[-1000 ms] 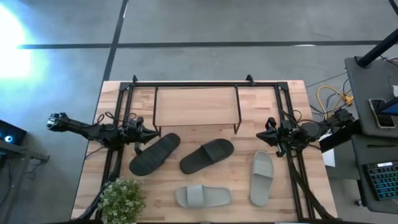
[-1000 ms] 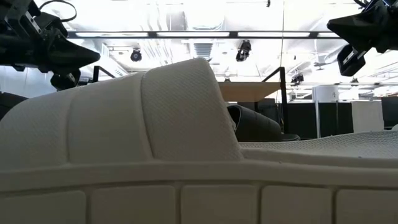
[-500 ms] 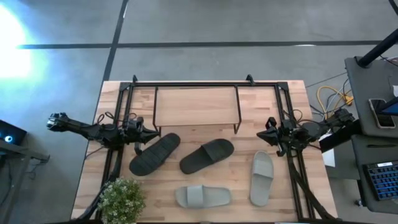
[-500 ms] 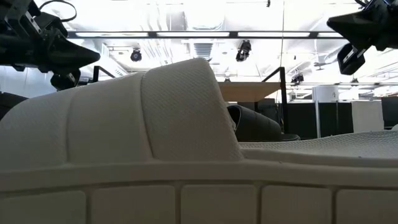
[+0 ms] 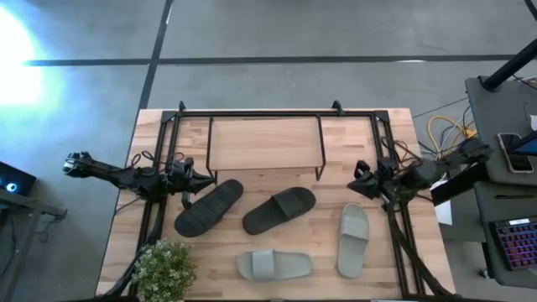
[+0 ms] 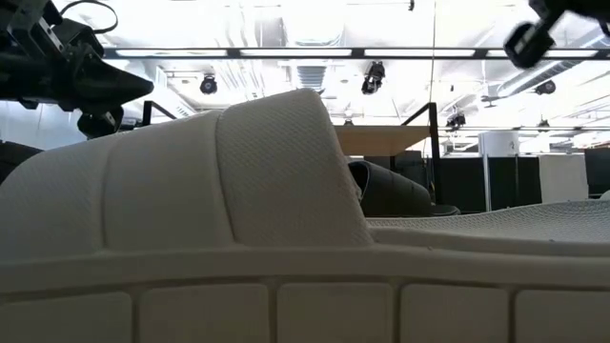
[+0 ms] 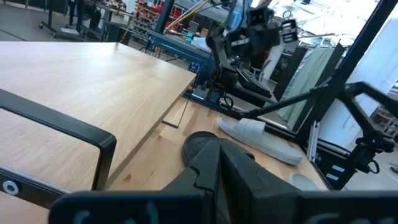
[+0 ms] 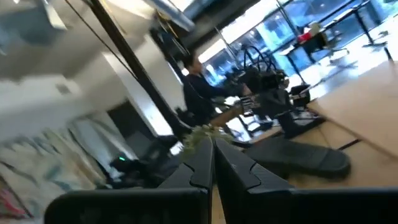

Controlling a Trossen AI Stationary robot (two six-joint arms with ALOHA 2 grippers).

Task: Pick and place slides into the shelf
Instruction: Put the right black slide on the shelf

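Four slides (image 5: 277,210) lie on the bench (image 5: 394,126), none on the shelf (image 5: 264,144). Left tool (image 5: 204,181) and right tool (image 5: 353,180) both fingers together, empty.

Strong glare whitens the floor (image 5: 17,59) at one corner; ceiling lights overexpose the low view; the right wrist picture is blurred.
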